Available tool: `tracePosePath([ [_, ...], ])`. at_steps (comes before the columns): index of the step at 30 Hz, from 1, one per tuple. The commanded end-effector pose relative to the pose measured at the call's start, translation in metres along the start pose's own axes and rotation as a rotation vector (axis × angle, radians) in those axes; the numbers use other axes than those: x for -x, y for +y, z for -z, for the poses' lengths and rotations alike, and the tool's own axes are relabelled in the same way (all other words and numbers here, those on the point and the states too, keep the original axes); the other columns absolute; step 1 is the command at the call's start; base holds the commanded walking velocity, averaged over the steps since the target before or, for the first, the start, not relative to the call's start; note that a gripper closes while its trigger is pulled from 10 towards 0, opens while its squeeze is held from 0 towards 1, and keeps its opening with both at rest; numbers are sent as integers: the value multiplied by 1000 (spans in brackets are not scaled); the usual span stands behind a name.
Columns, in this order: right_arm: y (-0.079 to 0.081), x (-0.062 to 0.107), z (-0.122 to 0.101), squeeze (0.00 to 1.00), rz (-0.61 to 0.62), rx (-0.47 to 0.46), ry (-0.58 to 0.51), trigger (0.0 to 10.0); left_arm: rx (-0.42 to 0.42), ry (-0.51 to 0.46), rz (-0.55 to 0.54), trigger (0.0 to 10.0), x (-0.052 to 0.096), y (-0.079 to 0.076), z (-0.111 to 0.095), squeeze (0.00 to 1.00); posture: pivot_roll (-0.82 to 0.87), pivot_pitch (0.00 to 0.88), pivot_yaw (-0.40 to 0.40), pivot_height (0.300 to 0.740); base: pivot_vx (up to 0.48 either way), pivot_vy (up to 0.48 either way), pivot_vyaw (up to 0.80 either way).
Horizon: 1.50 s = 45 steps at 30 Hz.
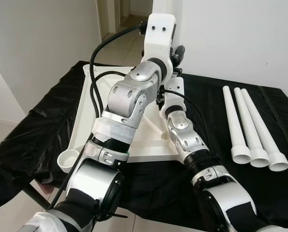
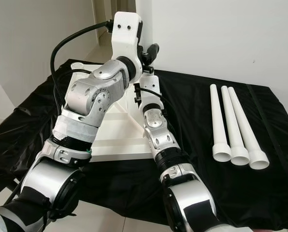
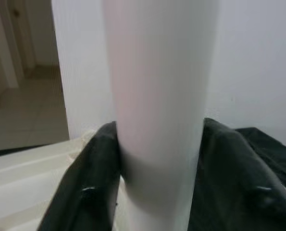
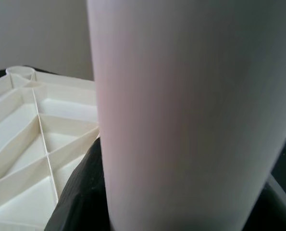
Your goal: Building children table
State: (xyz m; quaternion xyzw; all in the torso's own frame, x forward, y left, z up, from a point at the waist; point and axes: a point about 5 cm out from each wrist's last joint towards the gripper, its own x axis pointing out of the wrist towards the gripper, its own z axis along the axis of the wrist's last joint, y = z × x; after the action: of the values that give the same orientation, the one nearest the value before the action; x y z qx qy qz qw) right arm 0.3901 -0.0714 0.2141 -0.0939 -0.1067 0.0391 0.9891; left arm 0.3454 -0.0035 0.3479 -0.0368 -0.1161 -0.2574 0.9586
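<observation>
A white tabletop lies upside down on a black-covered table, with a round leg socket at its near left corner. Both arms reach to its far right corner. In the left wrist view my left gripper is shut on an upright white table leg, one black finger on each side. My right gripper is shut on the same leg lower down, just above the ribbed underside. In the eye views the left wrist housing hides part of the leg.
Three more white legs lie side by side on the black cloth to the right, flared ends toward me. A white wall stands close behind the table. An open doorway is at the far left.
</observation>
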Motion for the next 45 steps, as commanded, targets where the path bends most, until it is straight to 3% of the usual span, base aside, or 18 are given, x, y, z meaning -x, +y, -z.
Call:
tracePosePath([
  [1, 1, -2, -3, 0, -1, -6, -1, 0, -2, -38, 13, 10000, 0, -3, -7, 1000, 38, 4, -12, 740, 0, 0, 0],
  [3, 0, -2, -2, 0, 6, -5, 1, 0, 6, -46, 16, 10000, 0, -3, -8, 1000, 38, 4, -12, 740, 0, 0, 0],
  [4, -1, -3, -2, 0, 14, -4, 6, 2706, 9, -53, 19, 10000, 0, -3, -9, 1000, 38, 4, -12, 740, 0, 0, 0],
  [5, -2, -3, -2, 0, 21, -6, 11, 10000, 10, -62, 22, 10000, 0, -4, -11, 1000, 38, 4, -12, 740, 0, 0, 0],
  [10, -5, -4, -1, 0, 42, -37, 20, 10000, 44, -105, 43, 10000, 1, -6, -18, 1000, 39, 6, -12, 740, 0, 0, 0],
  [11, -6, -4, -1, 0, 47, -40, 21, 10000, 44, -114, 56, 10000, 2, -6, -20, 0, 39, 6, -12, 740, 0, 0, 0],
  [17, -19, -3, 3, 0, 95, -94, 35, 10000, 103, -146, 107, 10000, 10, -2, -19, 0, 41, 2, -14, 740, 0, 0, 0],
  [28, -44, 8, 11, 0, 137, -139, 6, 10000, 78, -141, 132, 10000, 28, 10, 2, 0, 33, 0, -10, 740, 0, 0, 0],
  [31, -49, 16, 13, 0, 134, -121, -7, 10000, 62, -130, 137, 10000, 36, 12, 12, 0, 29, 0, -10, 740, 0, 0, 0],
  [33, -54, 28, 16, 0, 99, -114, -30, 10000, -9, -141, 154, 10000, 47, 14, 24, 0, 26, 0, -11, 740, 0, 0, 0],
  [39, -56, 36, 17, 0, 74, -125, -43, 10000, -42, -145, 170, 10000, 54, 14, 31, 0, 26, 0, -11, 740, 0, 0, 0],
  [45, -60, 61, 21, 0, 13, -100, -67, 10000, -117, -72, 301, 10000, 76, 7, 67, 0, 18, 0, -15, 740, 0, 0, 0],
])
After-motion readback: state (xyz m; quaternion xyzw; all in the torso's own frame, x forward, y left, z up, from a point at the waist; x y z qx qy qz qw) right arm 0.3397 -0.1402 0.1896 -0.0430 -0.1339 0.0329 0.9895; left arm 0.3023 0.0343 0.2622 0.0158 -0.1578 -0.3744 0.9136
